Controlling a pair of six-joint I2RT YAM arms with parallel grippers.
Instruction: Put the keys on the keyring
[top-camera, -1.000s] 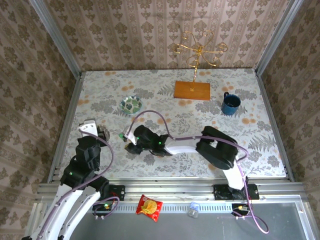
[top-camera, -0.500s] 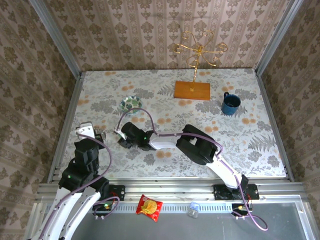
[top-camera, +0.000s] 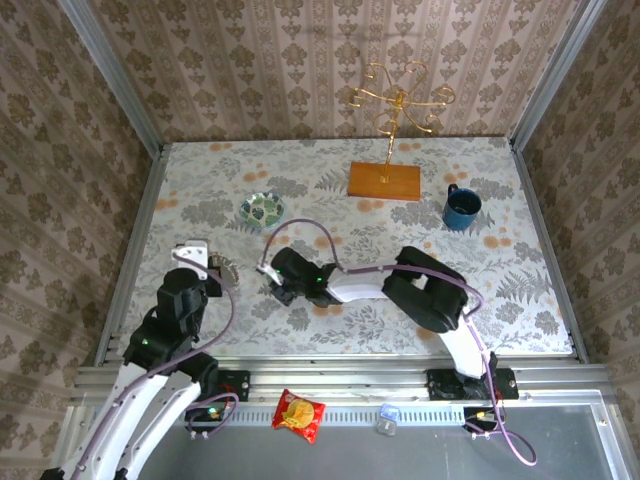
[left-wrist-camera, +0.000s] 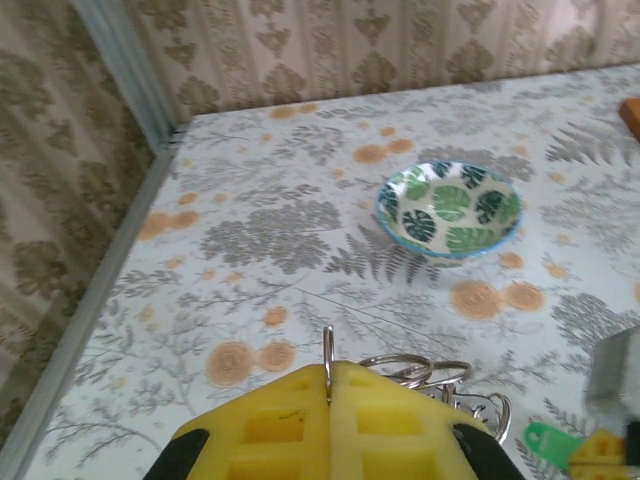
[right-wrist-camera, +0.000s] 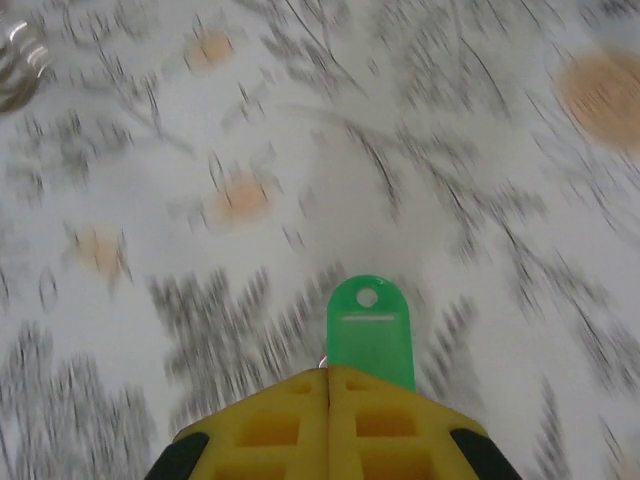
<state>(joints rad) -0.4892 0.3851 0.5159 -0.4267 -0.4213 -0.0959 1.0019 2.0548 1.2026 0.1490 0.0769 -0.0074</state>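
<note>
Right gripper (right-wrist-camera: 330, 375) has pulled back to the right from where it reached half a second ago, and its jaws have gone from partly open to clamped. Left gripper (left-wrist-camera: 329, 372) has shifted slightly right at the left side of the table (top-camera: 330, 160). Right pads are closed on the green tag (right-wrist-camera: 368, 330), which sticks out past the fingertips; the right wrist view is motion-blurred, so I can't tell whether the tag is lifted off the cloth. Left pads are pressed together on the keyring (left-wrist-camera: 327, 348), a thin metal ring standing upright between them. The silver key cluster (left-wrist-camera: 430, 375) sits just right of the left fingertips, near the tag. Patterned bowl (left-wrist-camera: 450, 205) is farther back, apart from both grippers. Gold stand (top-camera: 398, 100), its wooden base (top-camera: 385, 180) and blue mug (top-camera: 461, 207) are at the far side, well away.
</note>
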